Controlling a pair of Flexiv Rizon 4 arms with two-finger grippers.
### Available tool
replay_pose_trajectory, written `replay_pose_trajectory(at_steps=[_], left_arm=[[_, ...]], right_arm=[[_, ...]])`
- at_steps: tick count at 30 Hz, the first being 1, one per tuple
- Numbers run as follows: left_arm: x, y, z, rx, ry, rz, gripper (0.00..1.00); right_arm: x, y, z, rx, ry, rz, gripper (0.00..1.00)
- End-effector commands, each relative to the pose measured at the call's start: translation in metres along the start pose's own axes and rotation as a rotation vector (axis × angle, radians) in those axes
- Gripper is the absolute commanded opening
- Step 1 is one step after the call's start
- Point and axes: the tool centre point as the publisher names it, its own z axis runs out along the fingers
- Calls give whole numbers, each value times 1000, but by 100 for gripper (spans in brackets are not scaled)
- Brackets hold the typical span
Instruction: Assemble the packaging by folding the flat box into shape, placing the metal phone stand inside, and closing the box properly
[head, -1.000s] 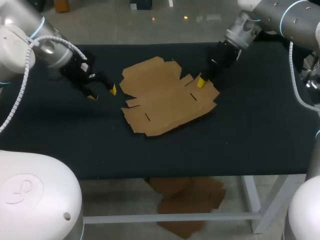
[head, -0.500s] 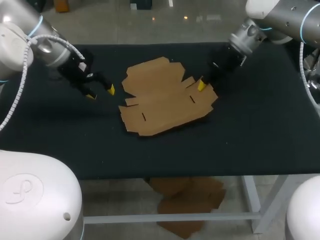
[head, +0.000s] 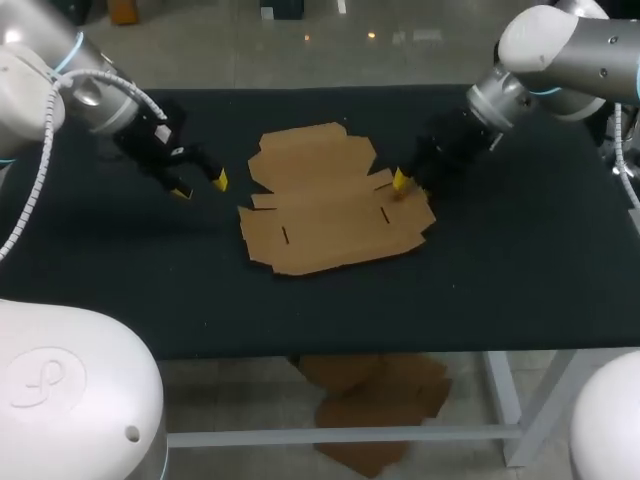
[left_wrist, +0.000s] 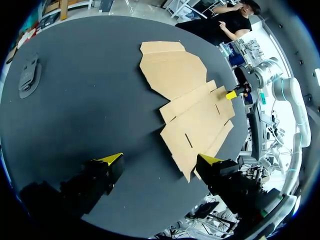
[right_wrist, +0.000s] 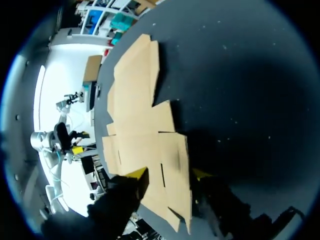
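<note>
The flat box (head: 330, 215) is lying unfolded in the middle of the table (head: 520, 250). The right claw (right_wrist: 169, 175) is standing open at its right edge, with a flap lying between its fingers. The left claw (head: 202, 186) is hovering wide open and empty, near the box's left edge.

one tabletop (head: 520, 270). on it lie one flat cardboard box (head: 330, 205), a single unfolded sheet, and one small dark object (left_wrist: 27, 75), seen only in the left wrist view. two arms: the left arm (head: 90, 95) and the right arm (head: 560, 50). each carries one pair of jaws, two pairs in all, with two yellow tips (left_wrist: 112, 159) to a pair, four tips altogether.
</note>
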Motion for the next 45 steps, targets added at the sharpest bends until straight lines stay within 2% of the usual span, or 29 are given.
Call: replay_pose_trajectory(at_steps=[1, 3, 4, 8, 9, 11, 16, 20, 26, 30, 32, 33, 40, 45], left_arm=[[1, -5, 2, -13, -1, 2, 100], [1, -7, 3, -14, 0, 3, 100], [1, -7, 3, -15, 1, 3, 100], [2, -10, 5, -16, 4, 3, 100], [3, -10, 5, -17, 4, 3, 100], [4, -11, 6, -16, 3, 3, 100], [8, -10, 5, -12, -3, 0, 100], [12, -6, 2, -5, -11, -4, 100], [15, -2, 2, 4, -14, -33, 100], [18, 4, 4, 20, -18, -48, 100], [19, 7, 4, 37, -20, -63, 100], [19, 8, 4, 44, -21, -71, 100], [26, 17, 7, 105, -44, -168, 100], [28, 18, 5, 118, -44, -181, 100]], right_arm=[[3, -3, -6, -102, -32, 9, 100], [1, -1, -9, -94, -55, 23, 98], [0, -1, -10, -78, -58, 22, 95], [-4, 2, -16, -6, -65, 17, 70], [-5, 3, -17, -3, -75, 20, 66], [-8, 4, -16, 52, -69, 8, 47], [-13, 9, -13, 149, -41, -8, 46], [-15, 13, -5, 211, -73, -11, 46], [-15, 17, 1, 236, -74, -16, 38], [-13, 16, 3, 247, -78, -24, 25], [-13, 16, 4, 248, -78, -26, 14], [-13, 15, 3, 248, -77, -26, 0], [-15, 10, 1, 218, -48, -13, 0], [-15, 4, -1, 169, -35, -5, 0]])
